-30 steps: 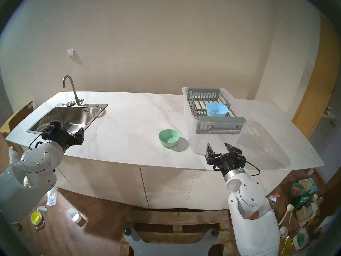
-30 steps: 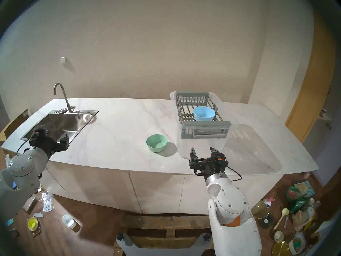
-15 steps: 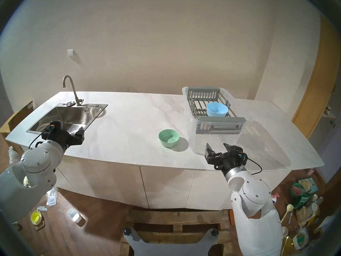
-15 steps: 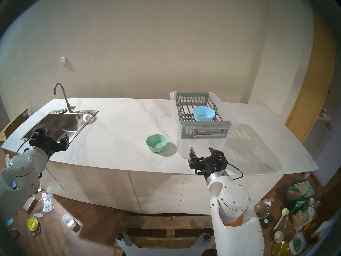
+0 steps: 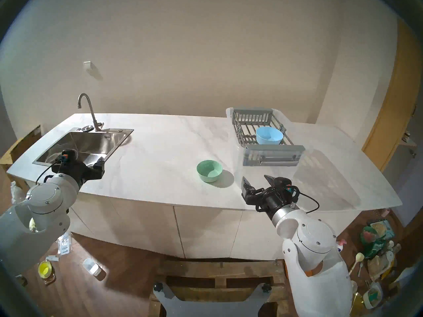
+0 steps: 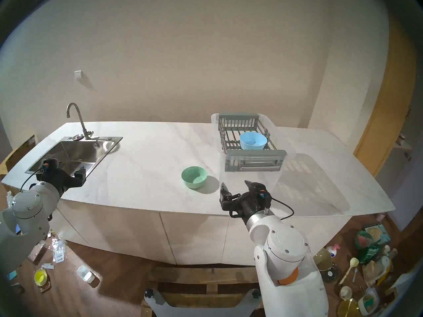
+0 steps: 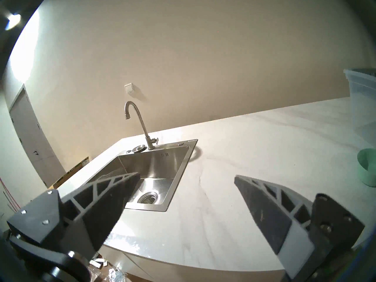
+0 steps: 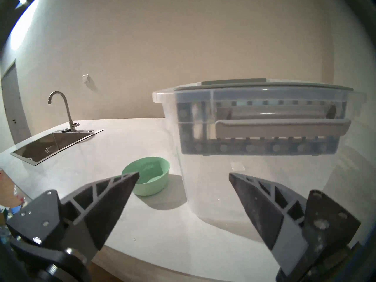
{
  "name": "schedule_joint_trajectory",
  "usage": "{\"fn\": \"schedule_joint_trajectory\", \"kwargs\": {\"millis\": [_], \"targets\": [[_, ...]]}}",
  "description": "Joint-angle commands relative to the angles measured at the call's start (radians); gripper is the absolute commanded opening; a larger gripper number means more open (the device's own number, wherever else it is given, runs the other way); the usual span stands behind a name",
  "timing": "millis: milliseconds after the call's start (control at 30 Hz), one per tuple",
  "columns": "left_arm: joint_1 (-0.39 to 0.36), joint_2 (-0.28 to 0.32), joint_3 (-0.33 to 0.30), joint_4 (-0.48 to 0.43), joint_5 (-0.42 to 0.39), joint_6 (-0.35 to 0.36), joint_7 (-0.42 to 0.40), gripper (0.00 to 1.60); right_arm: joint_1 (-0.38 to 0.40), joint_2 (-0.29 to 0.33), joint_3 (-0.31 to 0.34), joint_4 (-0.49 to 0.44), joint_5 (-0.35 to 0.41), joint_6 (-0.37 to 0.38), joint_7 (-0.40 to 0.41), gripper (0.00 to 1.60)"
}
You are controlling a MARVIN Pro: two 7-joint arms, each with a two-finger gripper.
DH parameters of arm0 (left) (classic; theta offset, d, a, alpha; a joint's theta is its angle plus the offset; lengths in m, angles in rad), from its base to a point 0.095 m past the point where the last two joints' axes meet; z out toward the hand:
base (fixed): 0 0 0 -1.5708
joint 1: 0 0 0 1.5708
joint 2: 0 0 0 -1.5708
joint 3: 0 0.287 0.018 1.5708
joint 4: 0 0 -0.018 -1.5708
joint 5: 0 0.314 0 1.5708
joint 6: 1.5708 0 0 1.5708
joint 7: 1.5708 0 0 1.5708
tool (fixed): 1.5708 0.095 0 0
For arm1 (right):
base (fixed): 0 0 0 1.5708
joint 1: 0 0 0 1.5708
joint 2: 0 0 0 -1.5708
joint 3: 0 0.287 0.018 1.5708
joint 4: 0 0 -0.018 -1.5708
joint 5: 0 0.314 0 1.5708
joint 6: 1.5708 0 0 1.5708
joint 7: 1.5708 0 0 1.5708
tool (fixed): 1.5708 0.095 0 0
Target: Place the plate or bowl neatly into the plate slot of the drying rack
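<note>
Approach should bring the right claw [image 5: 256, 180] (jaws spread wide, empty) low around the green bowl [image 5: 209, 170] rim, clear of the clear tub [image 5: 238, 172].

Both arms wear glossy white rounded shells with small screws and silver wrist collars. Each ends in a black gripper, the left gripper [image 5: 97, 166] and right gripper [image 5: 257, 180], with ribbed grey-black triangular fingers [image 8: 114, 196], an orange-teal connector and a looping black cable.
</note>
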Motion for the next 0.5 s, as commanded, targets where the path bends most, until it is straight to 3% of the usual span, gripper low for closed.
{"fn": "schedule_joint_trajectory", "kwargs": {"millis": [0, 467], "targets": [[-0.01, 0.004, -0.018, -0.015, 0.008, -0.01, -0.003, 1.6, -0.003, -0.006, -0.034, -0.044, -0.014, 0.01, -0.007, 1.6], [-0.011, 0.004, -0.018, -0.015, 0.008, -0.009, -0.002, 1.6, 0.02, 0.022, -0.161, -0.054, -0.045, 0.021, -0.023, 1.6]]}}
